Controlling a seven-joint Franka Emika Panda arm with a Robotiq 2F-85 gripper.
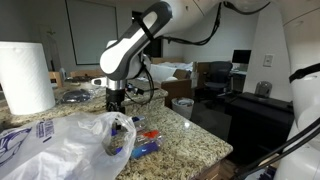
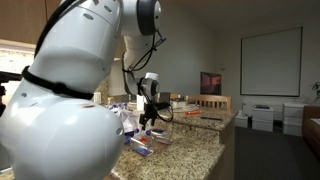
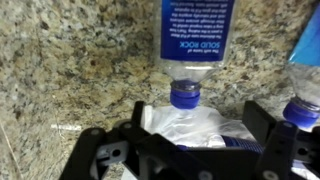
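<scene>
Gripper [image 3: 195,110] hangs low over the granite countertop [image 3: 70,70], jaws wide apart, nothing between them.

Wrist view: clear bottle [image 3: 190,35] with a blue label lies flat on the stone, its blue cap [image 3: 185,96] pointing at the gap between the jaws, just beyond the fingertips; no contact visible. A second bottle [image 3: 305,85] lies beside it at the frame's right edge. Crumpled clear plastic [image 3: 200,138] sits under the gripper.

In an exterior view, the gripper [image 1: 115,100] stands mid-counter behind a large plastic bag [image 1: 60,145] at the near edge; paper towel roll [image 1: 25,78] at the left edge of the view.

Progress: approach lined up; no grasp made, bottle not lifted.
</scene>
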